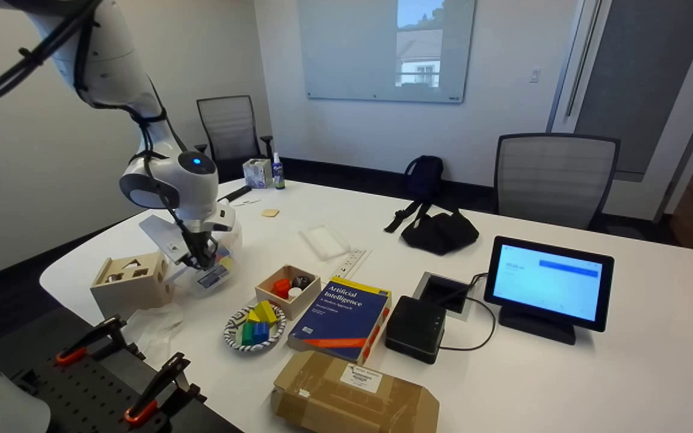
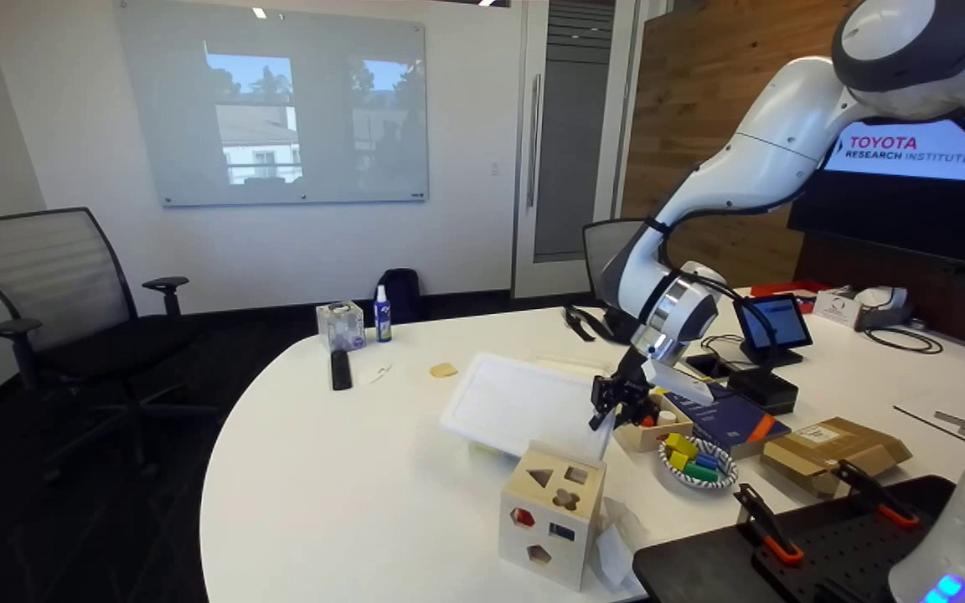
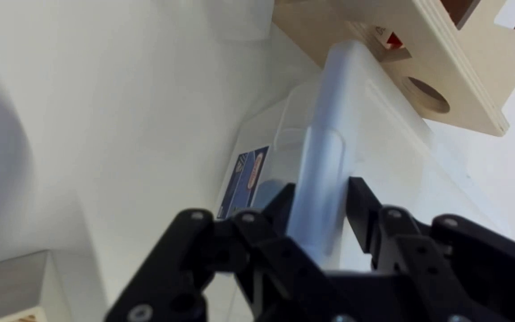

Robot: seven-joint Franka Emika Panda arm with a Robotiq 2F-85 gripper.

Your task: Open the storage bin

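Note:
The storage bin point(image 1: 213, 276) is a translucent plastic box with a blue label; it stands on the table beside the wooden shape-sorter cube. Its side and label also show in the wrist view point(image 3: 244, 179). Its whitish lid point(image 2: 524, 406) is tilted, with the gripper-side edge raised above the bin. My gripper point(image 2: 608, 410) is at that edge. In the wrist view the fingers point(image 3: 322, 188) lie against both sides of the lid's rim point(image 3: 335, 103), shut on it. The bin's inside is mostly hidden by the lid and arm.
The wooden cube point(image 2: 541, 515) stands close against the lid. A patterned bowl point(image 1: 230, 331) of blocks, a small wooden box point(image 1: 289, 308), a book point(image 1: 340, 319) and a cardboard box point(image 1: 352, 391) are nearby. A clear tray point(image 1: 324, 242) lies farther back; a plastic bag point(image 1: 154, 331) lies by the cube.

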